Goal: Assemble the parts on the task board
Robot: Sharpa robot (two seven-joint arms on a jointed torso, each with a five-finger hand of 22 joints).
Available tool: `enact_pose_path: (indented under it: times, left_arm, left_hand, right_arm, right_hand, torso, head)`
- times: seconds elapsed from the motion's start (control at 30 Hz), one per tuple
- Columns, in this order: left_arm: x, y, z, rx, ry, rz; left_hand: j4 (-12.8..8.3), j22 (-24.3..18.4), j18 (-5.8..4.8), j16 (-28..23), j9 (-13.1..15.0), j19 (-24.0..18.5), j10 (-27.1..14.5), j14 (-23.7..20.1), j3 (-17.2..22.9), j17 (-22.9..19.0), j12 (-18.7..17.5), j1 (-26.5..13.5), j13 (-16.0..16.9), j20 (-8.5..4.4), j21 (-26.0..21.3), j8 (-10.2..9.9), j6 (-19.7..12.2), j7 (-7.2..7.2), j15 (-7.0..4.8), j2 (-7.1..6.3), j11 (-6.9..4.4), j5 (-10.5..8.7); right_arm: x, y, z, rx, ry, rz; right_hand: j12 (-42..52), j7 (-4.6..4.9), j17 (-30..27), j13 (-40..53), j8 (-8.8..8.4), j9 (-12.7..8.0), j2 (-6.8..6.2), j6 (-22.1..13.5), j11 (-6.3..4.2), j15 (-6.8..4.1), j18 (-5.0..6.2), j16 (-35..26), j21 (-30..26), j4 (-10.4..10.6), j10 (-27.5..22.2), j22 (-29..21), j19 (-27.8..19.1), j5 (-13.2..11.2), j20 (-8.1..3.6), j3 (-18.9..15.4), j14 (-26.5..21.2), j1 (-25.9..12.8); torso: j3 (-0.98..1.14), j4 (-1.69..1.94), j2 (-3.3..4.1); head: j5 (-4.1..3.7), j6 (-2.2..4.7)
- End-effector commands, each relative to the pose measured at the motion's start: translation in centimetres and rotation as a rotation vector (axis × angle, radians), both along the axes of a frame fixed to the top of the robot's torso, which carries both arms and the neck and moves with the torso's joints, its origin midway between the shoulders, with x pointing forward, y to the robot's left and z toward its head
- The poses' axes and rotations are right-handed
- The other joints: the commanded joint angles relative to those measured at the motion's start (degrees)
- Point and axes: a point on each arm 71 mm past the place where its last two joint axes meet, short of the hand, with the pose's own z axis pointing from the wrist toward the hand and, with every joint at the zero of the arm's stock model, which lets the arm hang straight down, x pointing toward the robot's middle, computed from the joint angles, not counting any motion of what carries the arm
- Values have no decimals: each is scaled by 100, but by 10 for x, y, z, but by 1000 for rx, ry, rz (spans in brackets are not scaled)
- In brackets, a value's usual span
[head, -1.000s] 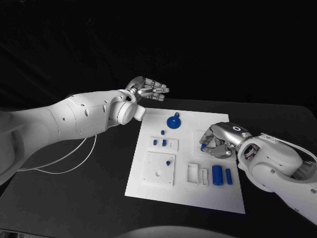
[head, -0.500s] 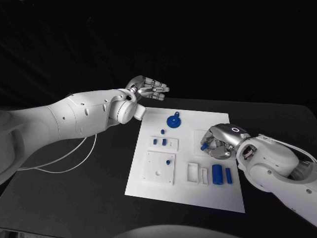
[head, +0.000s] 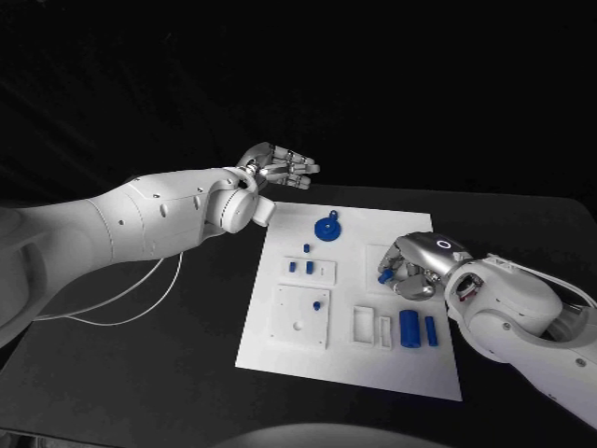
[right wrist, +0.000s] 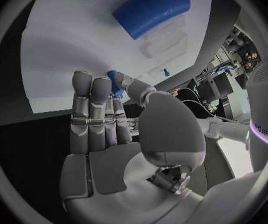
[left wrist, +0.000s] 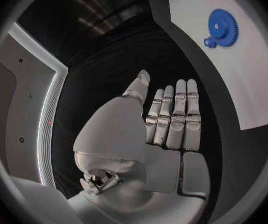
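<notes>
**Right hand pinches a small blue part over the task board; left hand held flat beyond its far corner**

The task board [head: 359, 308] lies in the middle of the black table [head: 137, 364], a white plate set slightly askew. The right hand [head: 417, 266] is over the board's right side, near the far edge, with its fingers curled downward. In the right wrist view the thumb and a finger close on a small blue part [right wrist: 116, 82], so this hand is holding that piece (the other fingers lie straight and close together alongside). In the head view the same piece shows as a speck of blue [head: 383, 277] just under the fingers, over a raised white block on the board.

The left hand [head: 277, 168] is above the table just past the board's far left corner, well apart from the right hand. The left wrist view shows its palm [left wrist: 162, 129] flat with fingers straight and side by side, thumb set off a little, holding nothing.

On the board, a blue gear [head: 326, 230] sits near the far edge; it also shows in the left wrist view [left wrist: 222, 28]. Two small blue pegs [head: 300, 267] stand in a white fixture left of centre, and one more peg [head: 319, 304] is on the square plate nearer the robot. A blue cylinder [head: 409, 329] lies near the board's right near corner, with a thinner blue pin [head: 432, 332] just beside it.
</notes>
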Motion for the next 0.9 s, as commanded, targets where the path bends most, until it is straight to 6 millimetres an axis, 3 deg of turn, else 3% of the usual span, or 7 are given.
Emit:
enact_pose_path:
  times: [0.03, 0.53, 0.9]
  left_arm:
    - [0, -2, 1, -8, -1, -14]
    - [1, 0, 1, -5, 0, -11]
    - [1, 0, 1, -3, 0, -11]
  left_hand:
    - [-6, -4, -39, -11, -4, 7, -21, -1, -32, 8, 25, 16, -1, 4, 14, -6, -32, -13, -22, 61, -15, -25]
    - [-9, -8, -38, -11, -4, -2, -24, -3, -31, 9, 26, 26, -1, 5, 30, -6, -34, -11, -21, 58, -15, -25]
    - [-9, -8, -38, -11, -4, -2, -24, -3, -31, 9, 26, 26, -1, 5, 30, -6, -34, -11, -21, 58, -15, -25]
  right_arm:
    - [0, 1, 3, 27, -31, -10]
    - [1, -2, 17, 143, 88, -34]
    - [-8, 15, 29, 200, 142, 21]
  right_hand:
    - [11, -6, -9, 16, 20, 15, 72, 46, 0, -69, -2, 25, 54, -4, 47, 41, 196, -36, -60, 45, -1, -6]
    - [10, -11, -42, 16, 18, 15, 148, 69, -8, -80, -13, 14, 37, -61, 65, 122, 196, -79, -75, -21, 6, -23]
    - [11, -9, -57, 16, 18, 15, 201, 66, -8, -78, -5, 8, 12, -106, 64, 155, 195, -67, -73, -90, 6, -32]
  torso:
    - [1, 2, 0]
    - [-1, -1, -1]
    - [-9, -1, -6]
  head:
    - [10, -6]
    - [34, -10]
    - [80, -32]
